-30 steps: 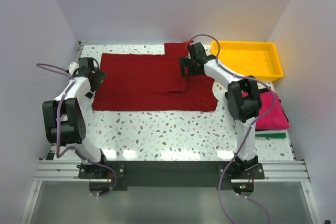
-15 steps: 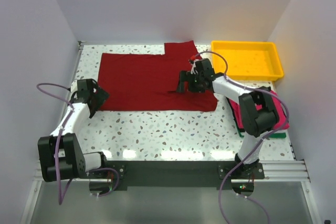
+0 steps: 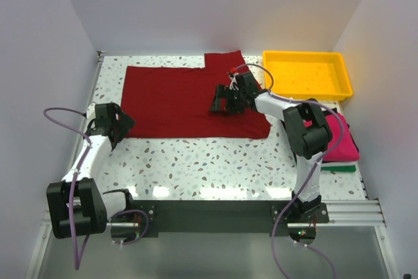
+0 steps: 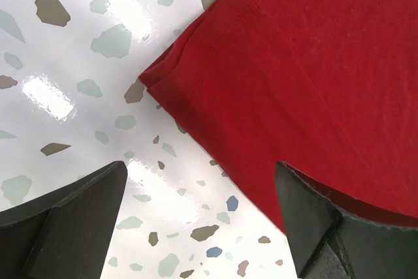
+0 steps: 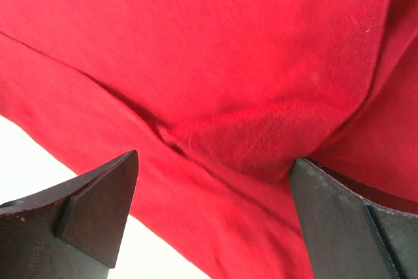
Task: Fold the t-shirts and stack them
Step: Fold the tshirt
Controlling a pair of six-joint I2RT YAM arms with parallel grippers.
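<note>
The large dark red t-shirt (image 3: 176, 99) lies spread flat across the far half of the table. My left gripper (image 3: 125, 124) is open at its near left corner (image 4: 153, 76), with bare table between the fingers and one finger over the cloth edge. My right gripper (image 3: 219, 104) is open low over the shirt's right part, above a folded flap and crease (image 5: 255, 142). A magenta-pink shirt (image 3: 339, 142) lies folded at the right edge on black cloth (image 3: 320, 105), with a green strip (image 3: 336, 168) at its near side.
A yellow plastic tray (image 3: 307, 74) stands at the far right corner, beside the red shirt's sleeve. White walls close in the left, far and right sides. The speckled table (image 3: 209, 164) runs from the shirt to the arm bases.
My left gripper has come back from the middle of the shirt's left edge to its near left corner. My right gripper has moved nearer and left, from the far sleeve to the shirt's right middle.
</note>
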